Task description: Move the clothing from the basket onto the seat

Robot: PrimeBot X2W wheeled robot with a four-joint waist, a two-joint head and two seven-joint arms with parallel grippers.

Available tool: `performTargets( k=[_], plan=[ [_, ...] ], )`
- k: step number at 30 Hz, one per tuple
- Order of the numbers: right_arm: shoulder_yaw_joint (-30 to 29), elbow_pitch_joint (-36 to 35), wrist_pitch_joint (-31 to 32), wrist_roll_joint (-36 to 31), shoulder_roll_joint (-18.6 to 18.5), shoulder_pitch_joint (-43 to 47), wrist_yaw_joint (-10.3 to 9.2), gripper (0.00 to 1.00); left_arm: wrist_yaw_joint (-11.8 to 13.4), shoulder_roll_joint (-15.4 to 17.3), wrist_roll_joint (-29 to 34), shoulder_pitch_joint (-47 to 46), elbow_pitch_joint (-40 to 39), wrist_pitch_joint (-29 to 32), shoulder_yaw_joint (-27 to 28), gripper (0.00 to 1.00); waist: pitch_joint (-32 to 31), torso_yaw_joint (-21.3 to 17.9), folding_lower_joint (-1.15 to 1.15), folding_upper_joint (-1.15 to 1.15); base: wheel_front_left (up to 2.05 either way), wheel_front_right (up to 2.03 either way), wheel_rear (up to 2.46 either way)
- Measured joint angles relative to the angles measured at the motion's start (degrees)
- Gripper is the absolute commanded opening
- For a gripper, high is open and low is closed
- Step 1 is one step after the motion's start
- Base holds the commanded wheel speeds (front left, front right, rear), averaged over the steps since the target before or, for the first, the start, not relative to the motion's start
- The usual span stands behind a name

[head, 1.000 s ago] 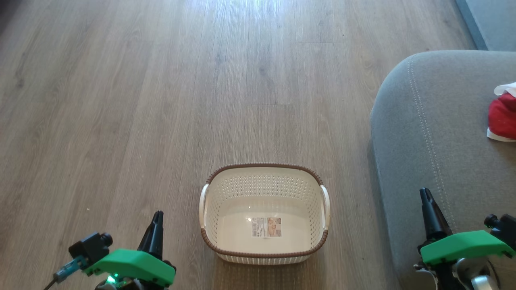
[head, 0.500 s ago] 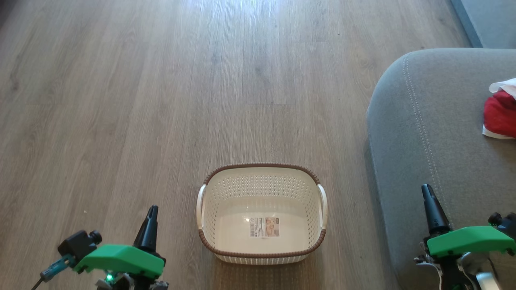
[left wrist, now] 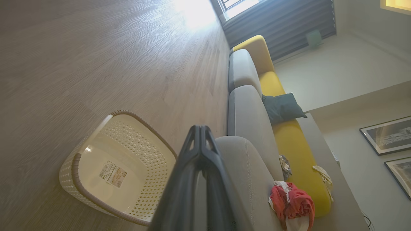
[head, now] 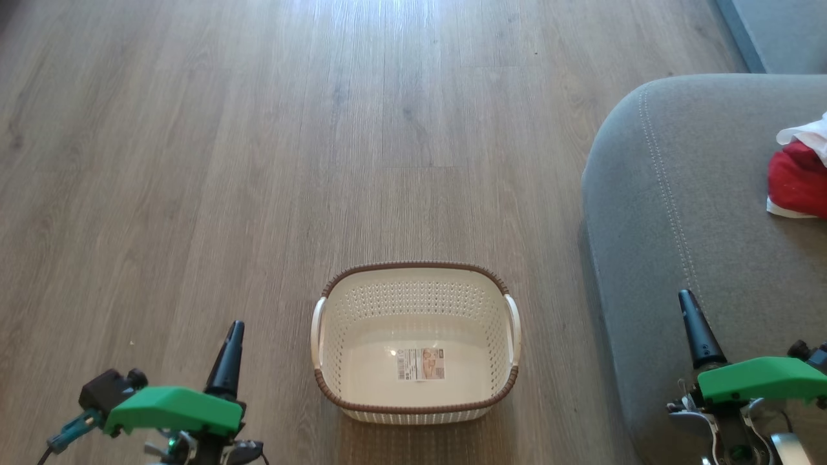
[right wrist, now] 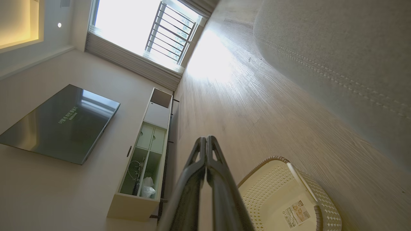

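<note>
Basket [head: 413, 266] stands empty on the floor [head: 258, 161], sticker [head: 420, 363] bare; clothing [head: 798, 184] lies on the seat [head: 678, 226], inside its stitched edge, ahead of the right jaws, the nearer pair; both pairs pressed together, holding nothing.

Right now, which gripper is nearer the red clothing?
Right. The right gripper is over the seat, short of the clothing; the left gripper is over the floor, across the basket.

The left gripper [head: 232, 332] sits left of the basket [head: 413, 264], fingers pressed together, empty. The right gripper [head: 687, 307] sits well right of the basket, likewise closed on nothing; both point forward.
</note>
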Motion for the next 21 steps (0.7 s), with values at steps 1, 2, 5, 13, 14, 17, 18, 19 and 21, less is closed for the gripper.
performTargets(
  k=[1,2,5,13,14,17,18,19,21],
  plan=[
    [-0.08,0.0,0.42,0.54,0.03,-0.01,0.0,0.0,-0.25,0.0,-0.62,-0.01,0.04,0.26,0.18,0.0,0.0,-0.05,0.0,0.0,0.0,0.0,0.0],
    [-0.11,0.03,0.52,1.01,0.12,-0.01,0.0,0.0,-0.45,0.0,-1.2,-0.01,0.07,0.3,0.37,0.0,0.0,-0.11,0.0,0.0,0.0,0.0,0.0],
    [-0.38,0.23,1.02,2.72,0.32,-0.01,0.0,0.0,-0.87,0.0,-3.09,-0.11,0.09,0.79,1.09,0.0,0.0,-0.27,0.0,0.0,0.0,0.0,0.0],
    [-1.21,0.48,2.41,7.59,0.77,-0.25,-0.01,0.0,-1.91,-0.01,-8.7,-0.71,0.46,2.31,2.27,0.0,0.02,-0.77,0.0,0.0,0.0,0.0,0.0],
    [-1.34,0.56,2.43,8.05,0.82,-0.4,-0.01,0.0,-1.93,-0.01,-9.36,-0.96,0.48,2.34,2.48,0.0,0.02,-0.83,0.0,0.0,0.0,0.0,0.0],
    [-1.75,0.59,2.94,9.78,1.12,-1.1,-0.01,0.0,-2.45,-0.01,-11.18,-1.31,0.49,2.82,3.12,0.0,0.02,-0.98,0.0,0.0,0.0,0.0,0.0],
    [-1.83,0.59,3.15,10.37,1.18,-1.21,-0.01,0.0,-2.46,-0.01,-11.8,-1.31,0.52,3.03,3.26,0.0,0.02,-1.04,0.0,0.0,0.0,0.0,0.0],
    [-1.9,0.6,3.48,10.9,1.22,-1.21,-0.01,0.0,-2.47,-0.01,-12.44,-1.31,0.58,3.32,3.35,0.0,0.02,-1.1,0.0,0.0,0.0,0.0,0.0],
    [-2.08,0.62,3.68,11.89,1.42,-1.21,-0.02,0.0,-2.99,-0.02,-13.76,-1.31,0.69,3.58,3.55,0.0,0.03,-1.21,0.0,0.0,0.0,0.0,0.0]
  ],
)
